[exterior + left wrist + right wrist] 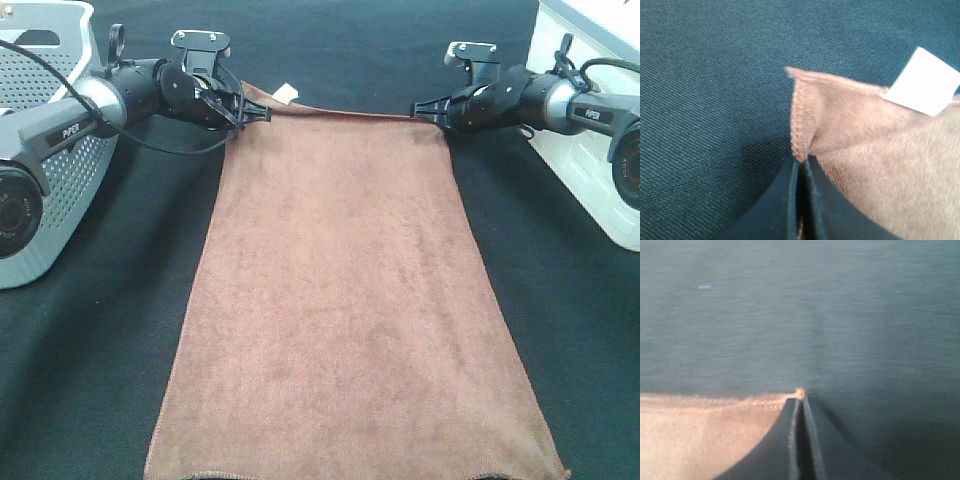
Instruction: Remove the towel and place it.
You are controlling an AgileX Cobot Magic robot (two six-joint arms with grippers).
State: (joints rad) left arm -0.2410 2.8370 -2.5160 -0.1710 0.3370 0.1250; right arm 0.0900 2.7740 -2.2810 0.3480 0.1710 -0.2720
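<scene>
Towel [350, 300] lies flat on the black counter [90, 380], spread out from both grippers toward the camera, with its two far corners pinched: the left gripper [262, 110] is closed on the corner beside the white tag [287, 94], and the right gripper [420, 110] is closed on the opposite corner. The main risk is uneven lifting, since the long cloth could drag on the counter and pull sideways. The right gripper holds only the very tip of the stitched edge [799, 392], so that corner could slip free under load.
</scene>
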